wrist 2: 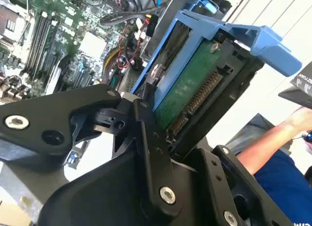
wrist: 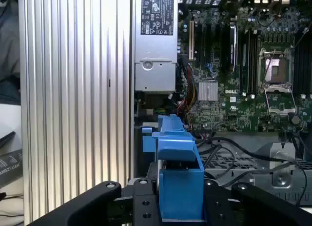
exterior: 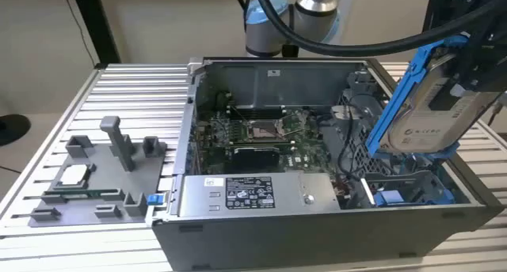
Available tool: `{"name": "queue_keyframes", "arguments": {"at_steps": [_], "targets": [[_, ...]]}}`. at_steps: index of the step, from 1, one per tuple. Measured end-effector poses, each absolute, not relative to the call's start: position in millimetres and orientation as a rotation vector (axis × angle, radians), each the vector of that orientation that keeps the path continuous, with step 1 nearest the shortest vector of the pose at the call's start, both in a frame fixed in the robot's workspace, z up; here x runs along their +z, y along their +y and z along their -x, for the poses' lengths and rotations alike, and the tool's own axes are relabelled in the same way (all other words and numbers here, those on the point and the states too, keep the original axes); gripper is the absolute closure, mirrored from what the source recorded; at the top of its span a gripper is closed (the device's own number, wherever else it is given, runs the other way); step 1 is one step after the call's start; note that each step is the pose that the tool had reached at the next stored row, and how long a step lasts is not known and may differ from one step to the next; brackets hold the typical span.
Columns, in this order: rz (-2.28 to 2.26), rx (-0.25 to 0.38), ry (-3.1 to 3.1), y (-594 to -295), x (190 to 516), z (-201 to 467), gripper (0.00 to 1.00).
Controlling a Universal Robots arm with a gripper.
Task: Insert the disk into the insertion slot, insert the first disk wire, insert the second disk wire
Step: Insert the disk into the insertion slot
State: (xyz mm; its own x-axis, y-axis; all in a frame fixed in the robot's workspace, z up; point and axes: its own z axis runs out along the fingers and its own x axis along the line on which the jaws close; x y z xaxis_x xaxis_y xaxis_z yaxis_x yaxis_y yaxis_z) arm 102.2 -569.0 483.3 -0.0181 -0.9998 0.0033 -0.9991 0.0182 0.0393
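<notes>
Tool [wrist 2: 178,138] clamped on disk [exterior: 428,117], black fingers [wrist 2: 146,123] pinching blue carrier from both sides. Disk held tilted in air over open case [exterior: 317,230], at exterior view's right end, clear of bay [exterior: 404,186] below. Case sits on ribbed metal surface [exterior: 127,100], grey fixture [exterior: 95,183] beside it. Beige wall [exterior: 158,22] behind. Person's arm [wrist 2: 273,138], blue sleeve, beyond surface in second wrist view.

Little of the print can be made out. A black sticker [exterior: 249,192] with white text and small symbols lies on the power supply [exterior: 317,192]. The disk [exterior: 436,97] carries a white label [exterior: 421,132] with round marks. A small tag [exterior: 273,72] sits on the back wall of the case [exterior: 237,76]. In the first wrist view, white lettering [wrist: 229,90] is printed on the motherboard [wrist: 234,116].
</notes>
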Motion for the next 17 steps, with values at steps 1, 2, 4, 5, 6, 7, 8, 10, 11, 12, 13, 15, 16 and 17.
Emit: {"name": "queue_keyframes", "arguments": {"at_steps": [1,2,4,5,6,7,8,10,11,12,13,15,16,17], "targets": [[-2.18,-0.04,-2.22,-569.0,483.3,-102.2,1.0],[-2.18,-0.04,-2.22,-569.0,483.3,-102.1,1.0],[-2.18,-0.04,-2.22,-569.0,483.3,-102.2,1.0],[-2.18,-0.04,-2.22,-569.0,483.3,-102.2,1.0],[-2.18,-0.04,-2.22,-569.0,483.3,-102.1,1.0],[-2.18,-0.04,-2.22,-569.0,483.3,-102.2,1.0],[-2.18,-0.04,-2.22,-569.0,483.3,-102.2,1.0],[-2.18,-0.04,-2.22,-569.0,483.3,-102.1,1.0],[-2.18,-0.04,-2.22,-569.0,483.3,-102.2,1.0],[-2.18,-0.04,-2.22,-569.0,483.3,-102.1,1.0],[-2.18,-0.04,-2.22,-569.0,483.3,-102.1,1.0],[-2.18,-0.04,-2.22,-570.6,483.0,-102.1,1.0],[-2.179,-0.04,-2.221,-571.8,482.4,-102.0,1.0],[-2.179,-0.04,-2.221,-572.4,481.6,-102.0,1.0]]}}
